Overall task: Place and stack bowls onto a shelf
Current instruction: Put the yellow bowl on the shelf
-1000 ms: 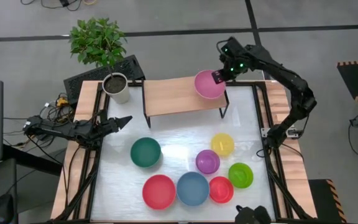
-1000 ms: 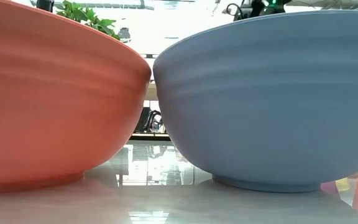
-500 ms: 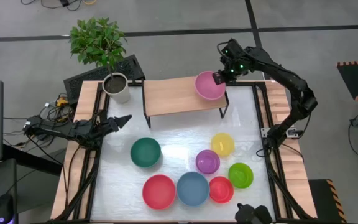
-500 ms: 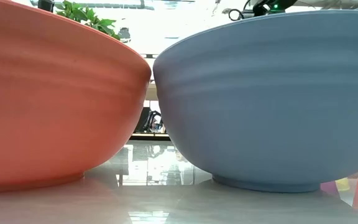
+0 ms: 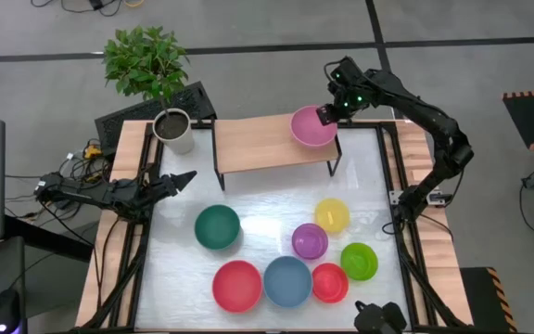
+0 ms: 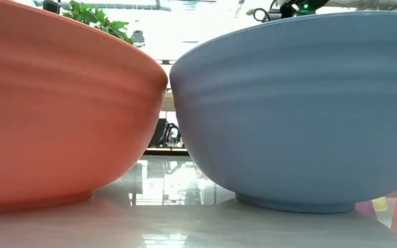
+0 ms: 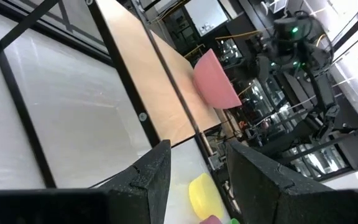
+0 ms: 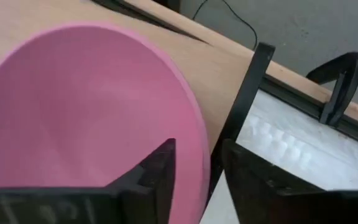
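Pink bowl (image 5: 312,127) sits on the right end of the light-wood shelf (image 5: 265,144), upper centre of the high view, and the right gripper (image 5: 325,113) is right at its far rim. From the right wrist camera the two dark fingers (image 8: 156,172) straddle that rim with a gap showing, one inside the bowl and one outside, so the grip looks released.

Over at the left edge of the worktop (image 5: 267,218), the left gripper (image 5: 180,181) hangs with its fingers spread and nothing between them.

Lower in the frame, the dark green bowl (image 5: 217,226), large red bowl (image 5: 237,286), blue bowl (image 5: 287,281), small red bowl (image 5: 330,283), light green bowl (image 5: 359,262), purple bowl (image 5: 310,241) and yellow bowl (image 5: 332,215) all rest on the worktop. A white plant pot (image 5: 173,131) stands just beside the shelf's left end.
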{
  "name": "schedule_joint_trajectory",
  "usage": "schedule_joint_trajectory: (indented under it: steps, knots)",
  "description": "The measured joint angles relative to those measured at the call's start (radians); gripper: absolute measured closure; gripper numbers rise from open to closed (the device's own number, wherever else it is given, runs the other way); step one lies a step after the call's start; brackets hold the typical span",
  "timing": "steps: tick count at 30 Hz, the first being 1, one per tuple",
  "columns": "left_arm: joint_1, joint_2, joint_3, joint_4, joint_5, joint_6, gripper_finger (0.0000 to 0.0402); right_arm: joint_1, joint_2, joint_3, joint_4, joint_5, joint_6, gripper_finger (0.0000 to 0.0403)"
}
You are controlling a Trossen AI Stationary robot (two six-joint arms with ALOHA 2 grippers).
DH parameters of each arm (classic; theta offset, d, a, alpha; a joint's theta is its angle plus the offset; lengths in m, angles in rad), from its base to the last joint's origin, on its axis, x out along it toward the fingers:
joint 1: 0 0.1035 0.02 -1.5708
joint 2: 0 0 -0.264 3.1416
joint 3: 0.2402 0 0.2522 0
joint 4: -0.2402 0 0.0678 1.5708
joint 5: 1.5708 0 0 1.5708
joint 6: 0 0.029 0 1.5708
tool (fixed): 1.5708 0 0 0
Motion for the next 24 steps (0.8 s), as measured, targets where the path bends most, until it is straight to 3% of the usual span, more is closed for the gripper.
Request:
schedule_joint_trajectory:
  steps: [4,10,13,18,24]
  knots:
    - [0.000,0.000,0.000,-0.005,0.000,0.002,0.0262,-0.004,-0.053,0.058,-0.007,-0.001,0.015,0.0217]
    - [0.000,0.000,0.000,-0.007,0.000,0.040,0.0262,0.024,-0.184,0.105,-0.095,0.001,0.092,0.0220]
    - [0.000,0.000,0.000,-0.009,0.000,0.040,0.0262,0.077,-0.245,0.106,-0.199,0.064,0.128,0.0225]
    - [0.000,0.000,0.000,-0.023,-0.001,0.040,0.0262,0.254,-0.307,0.040,-0.383,0.240,0.250,0.0229]
    - [0.000,0.000,0.000,-0.023,-0.005,0.040,0.0262,0.523,-0.391,-0.229,-0.392,0.262,0.501,0.0229]
